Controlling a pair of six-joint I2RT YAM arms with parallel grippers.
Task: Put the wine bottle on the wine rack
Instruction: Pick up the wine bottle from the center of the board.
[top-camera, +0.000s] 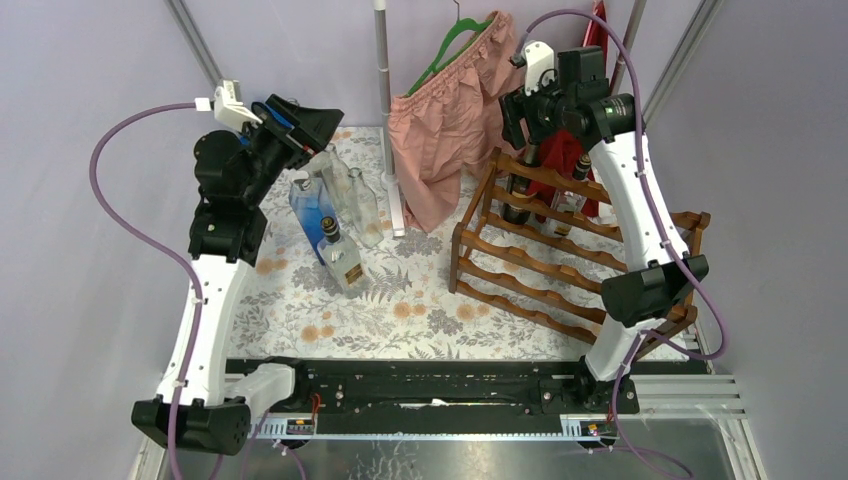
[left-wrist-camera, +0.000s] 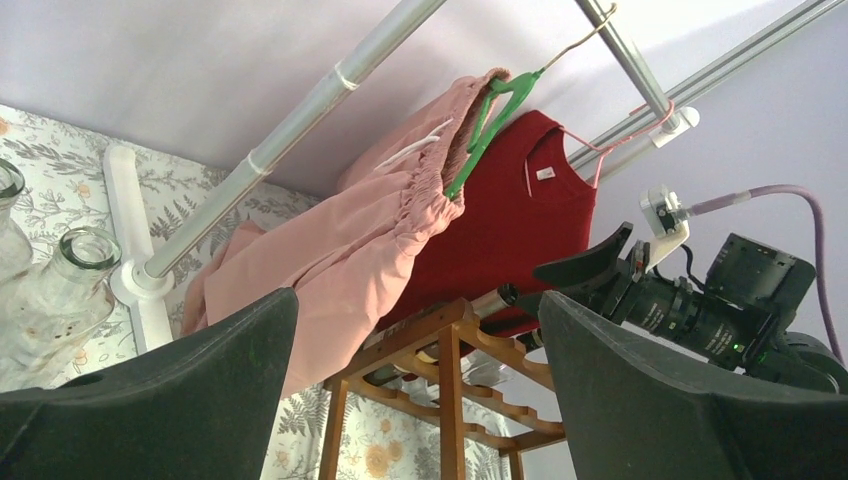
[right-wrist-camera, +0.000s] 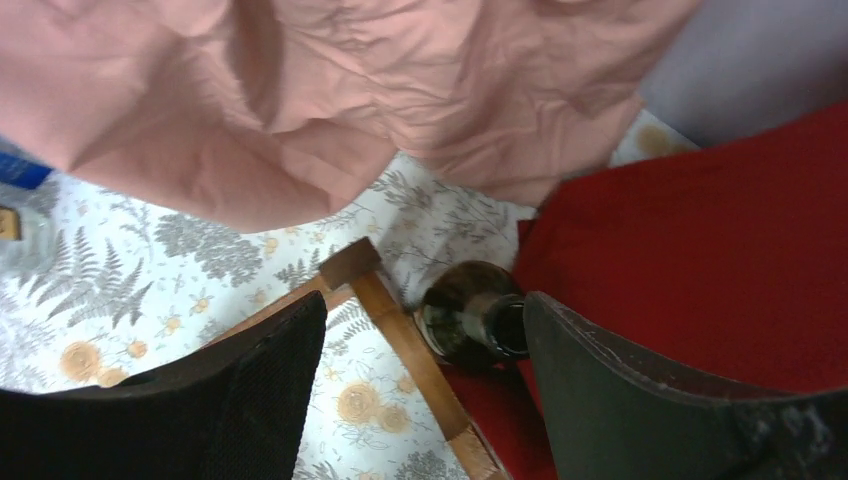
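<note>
Both arms are raised from their bases and bent at the elbow. The left arm (top-camera: 212, 300) is reached toward the far left, and the left gripper (left-wrist-camera: 418, 300) is held with jaws spread wide, nothing between them. The right arm (top-camera: 640, 200) is extended far right, and the right gripper (right-wrist-camera: 425, 300) is tipped downward, jaws parted, nothing clamped.

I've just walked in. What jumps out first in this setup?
The reddish-brown wooden wine rack stands on the right of the flowery table, with a dark bottle behind it. At the back a pink garment hangs from a green hanger, and a huddle of clear glass bottles stands on the left.
</note>
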